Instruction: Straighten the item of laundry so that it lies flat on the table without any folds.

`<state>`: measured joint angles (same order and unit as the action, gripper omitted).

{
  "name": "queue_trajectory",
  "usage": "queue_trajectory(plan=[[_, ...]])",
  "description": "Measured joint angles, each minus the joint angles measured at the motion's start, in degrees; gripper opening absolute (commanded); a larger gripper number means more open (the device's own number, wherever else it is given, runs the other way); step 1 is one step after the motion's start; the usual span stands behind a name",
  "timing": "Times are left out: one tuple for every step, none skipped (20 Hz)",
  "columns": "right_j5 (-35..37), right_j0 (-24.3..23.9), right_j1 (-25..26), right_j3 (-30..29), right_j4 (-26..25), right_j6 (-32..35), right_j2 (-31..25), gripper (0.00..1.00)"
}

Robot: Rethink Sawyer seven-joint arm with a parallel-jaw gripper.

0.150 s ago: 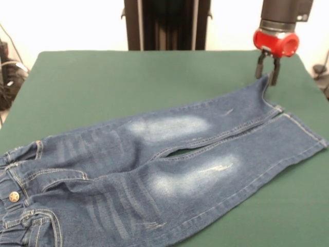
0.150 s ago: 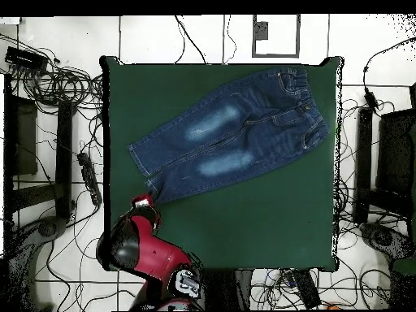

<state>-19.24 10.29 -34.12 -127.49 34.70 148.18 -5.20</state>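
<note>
Jeans (image 1: pixel 169 180) lie spread on the table (image 1: pixel 103 82), both legs out & side by side w/ a small gap of green showing at the crotch. Front view: waistband at approx 8 o'clock, running off the pic's lower left edge, brass button (image 1: pixel 14 196) there; leg cuffs at approx 2–3 o'clock. Faded whitish patches on both thighs. Light creases across the hip area & upper thighs; the fabric is mostly flat otherwise. Far leg's cuff corner is lifted to a point right at the gripper (image 1: pixel 268 71), which hangs at approx 1–2 o'clock; the near leg's cuff lies flat. The two dark fingers (image 1: pixel 260 66) point down w/ the tip of that corner at or between them. They're open, not clamped on the denim. Red collar above the fingers. Overhead view: jeans (image 2: pixel 231 138) lie diagonally in the table's upper half, waistband at approx 1–2 o'clock near the table (image 2: pixel 268 219) edge, cuffs at approx 8 o'clock, arm (image 2: pixel 146 248) at approx 7 o'clock w/ its tip at the cuff nearest the robot.
</note>
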Motion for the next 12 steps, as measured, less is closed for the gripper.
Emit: queue_trajectory(plan=[[0.24,-0.02,-0.02,0.00,-0.01,0.00,-0.01,1.00],[0.57,-0.10,-0.09,0.01,-0.01,0.00,0.00,1.00],[1.51,-0.42,-0.30,0.01,-0.17,0.00,0.06,1.00],[2.44,-0.74,-0.51,0.01,-0.33,0.00,0.12,1.00],[3.51,-1.06,-0.79,0.00,-0.61,0.00,0.33,1.00],[4.72,-1.39,-1.14,0.00,-0.96,0.00,0.63,1.00],[6.30,-1.83,-1.63,0.01,-1.38,0.00,1.10,1.00],[7.51,-2.17,-2.02,0.01,-1.69,0.00,1.54,1.00],[9.23,-2.11,-2.38,0.22,-2.44,0.00,2.79,1.00],[10.95,-2.04,-2.74,0.43,-3.19,0.00,4.04,1.00],[12.67,-1.97,-3.10,0.65,-3.93,0.00,5.28,1.00],[14.40,-1.90,-3.46,0.86,-4.68,0.00,6.53,1.00]])
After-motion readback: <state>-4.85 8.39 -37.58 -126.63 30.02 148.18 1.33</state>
